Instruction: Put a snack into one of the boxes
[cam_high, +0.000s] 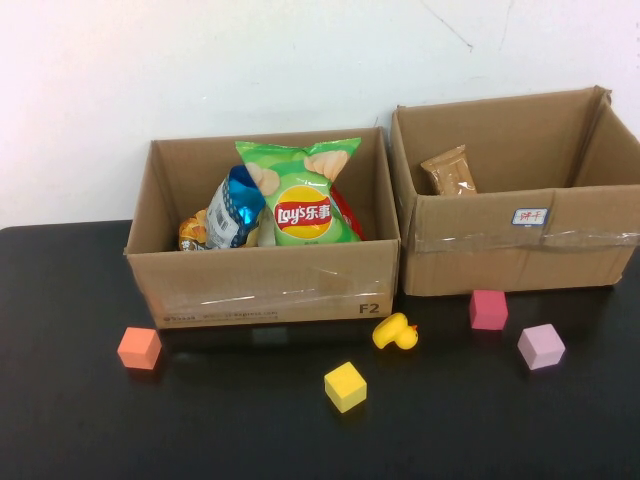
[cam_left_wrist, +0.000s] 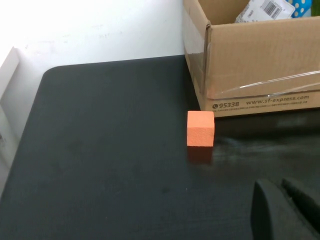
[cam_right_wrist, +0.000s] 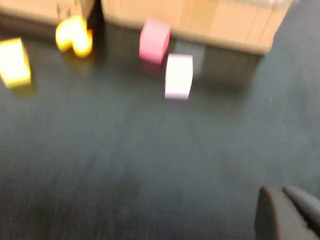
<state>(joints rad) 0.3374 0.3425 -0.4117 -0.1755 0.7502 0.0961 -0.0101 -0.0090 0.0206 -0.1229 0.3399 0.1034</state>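
Both grippers (cam_left_wrist: 285, 210) (cam_right_wrist: 287, 212) cropped, well above table (cam_left_wrist: 110, 165).

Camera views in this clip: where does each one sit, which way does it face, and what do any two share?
High view: raised on the robot's side, angled down at the black table and two cardboard boxes; neither arm shows.
Left wrist view: on the left arm, well above the table, facing the orange foam cube and the left cardboard box; the left hand shows at the edge.
Right wrist view: on the right arm, facing the pink cube, lilac cube and yellow rubber duck; the right hand shows.
Shared: high and left wrist views both show the orange foam cube.
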